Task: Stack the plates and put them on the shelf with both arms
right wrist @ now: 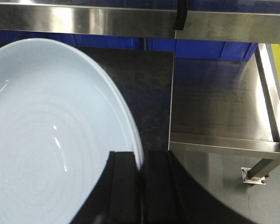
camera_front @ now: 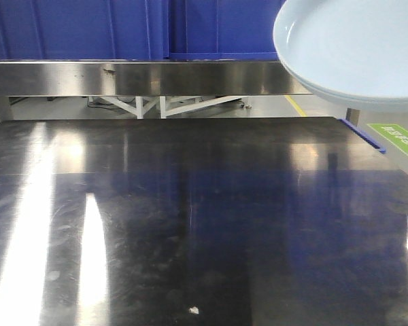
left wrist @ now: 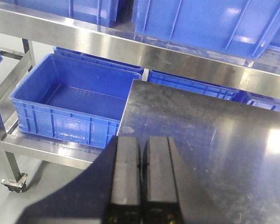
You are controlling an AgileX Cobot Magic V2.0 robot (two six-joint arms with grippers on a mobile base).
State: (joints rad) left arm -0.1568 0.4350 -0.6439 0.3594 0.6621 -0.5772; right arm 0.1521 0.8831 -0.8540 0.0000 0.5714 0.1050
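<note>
One pale bluish-white plate hangs in the air at the top right of the front view, tilted, above the table's far right corner. In the right wrist view the plate fills the left half. My right gripper [right wrist: 140, 155] is shut on its rim. My left gripper [left wrist: 141, 140] is shut and empty, over the left edge of the dark tabletop [left wrist: 214, 140]. The shelf's steel front rail [camera_front: 143, 78] runs along the back, also seen in the left wrist view [left wrist: 130, 46] and the right wrist view [right wrist: 84, 21]. Neither gripper shows in the front view.
Blue crates [camera_front: 88, 27] stand on the shelf's upper tier. An open blue crate [left wrist: 70, 98] sits on a lower tier left of the table. A bare steel tier [right wrist: 214, 107] lies right of the tabletop [camera_front: 190, 204]. A castor [left wrist: 14, 184] stands on the floor.
</note>
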